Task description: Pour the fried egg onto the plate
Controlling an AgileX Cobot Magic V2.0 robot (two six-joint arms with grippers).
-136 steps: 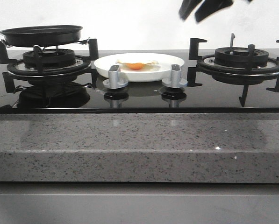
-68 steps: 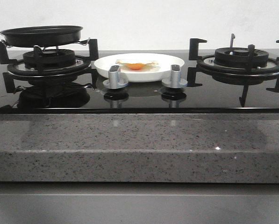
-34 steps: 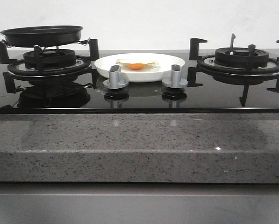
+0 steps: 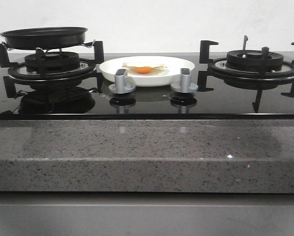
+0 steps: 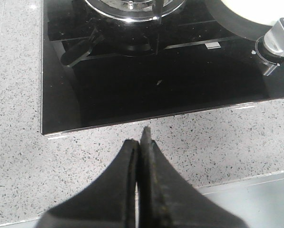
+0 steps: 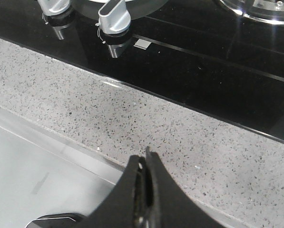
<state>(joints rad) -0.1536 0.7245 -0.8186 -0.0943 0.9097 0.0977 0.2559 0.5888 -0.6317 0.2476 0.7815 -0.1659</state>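
The fried egg (image 4: 143, 69), white with an orange yolk, lies on the white plate (image 4: 183, 66) in the middle of the hob, between the two burners. A black frying pan (image 4: 44, 37) rests on the left burner. Neither gripper shows in the front view. My left gripper (image 5: 141, 137) is shut with nothing in it, hanging over the speckled counter near the hob's front left corner. A sliver of the plate (image 5: 237, 9) shows in that view. My right gripper (image 6: 144, 159) is shut and empty, over the counter's front edge.
Two silver knobs (image 4: 121, 81) (image 4: 184, 80) stand in front of the plate. The right burner grate (image 4: 255, 61) carries nothing. A grey speckled counter (image 4: 147, 152) runs along the front of the black glass hob.
Several seconds ago a black gripper hung at the top right of the front view; it has gone out of view since. The egg, plate and pan have not moved.
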